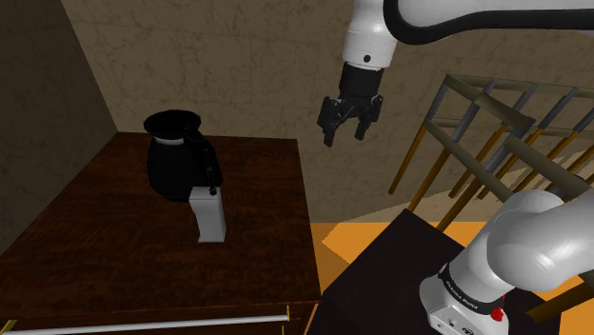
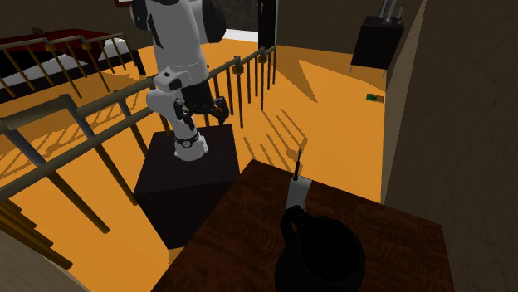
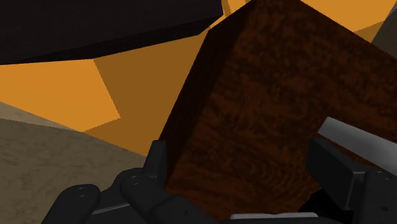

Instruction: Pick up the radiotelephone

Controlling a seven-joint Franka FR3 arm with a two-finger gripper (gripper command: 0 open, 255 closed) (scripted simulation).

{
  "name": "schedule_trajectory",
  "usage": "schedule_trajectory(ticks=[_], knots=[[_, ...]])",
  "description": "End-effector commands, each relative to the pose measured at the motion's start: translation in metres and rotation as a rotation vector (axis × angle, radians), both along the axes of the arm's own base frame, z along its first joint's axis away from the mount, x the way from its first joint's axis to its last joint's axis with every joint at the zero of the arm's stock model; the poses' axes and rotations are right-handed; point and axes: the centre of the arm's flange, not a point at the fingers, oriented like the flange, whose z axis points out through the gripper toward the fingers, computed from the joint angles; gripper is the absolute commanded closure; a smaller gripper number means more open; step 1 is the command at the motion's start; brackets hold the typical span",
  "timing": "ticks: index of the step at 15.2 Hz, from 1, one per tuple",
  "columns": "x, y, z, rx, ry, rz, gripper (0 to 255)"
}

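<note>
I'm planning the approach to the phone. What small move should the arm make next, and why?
Probably carry the open jaws toward the shoulder view's left and downward, to hover over the radiotelephone. They hang high, beyond the dark wooden table's edge, while the phone stands upright beside the black pot.

Dark grained wood table; matt radiotelephone

The white arm rises at the shoulder view's lower right, arches across the top of that view and bends down at the wrist. The black gripper hangs in the air, pointing downward with a slight tilt. Its fingers stand apart, clasping nothing.
</note>
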Motion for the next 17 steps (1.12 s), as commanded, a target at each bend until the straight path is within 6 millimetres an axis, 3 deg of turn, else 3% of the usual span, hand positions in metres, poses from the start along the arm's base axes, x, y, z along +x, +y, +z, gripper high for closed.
schedule_trajectory(ticks=[1, 17], knots=[[0.015, 0.022, -0.008, 0.009, 0.017, -0.021, 0], [0.140, 0.181, -0.072, 0.069, 0.145, -0.175, 0]])
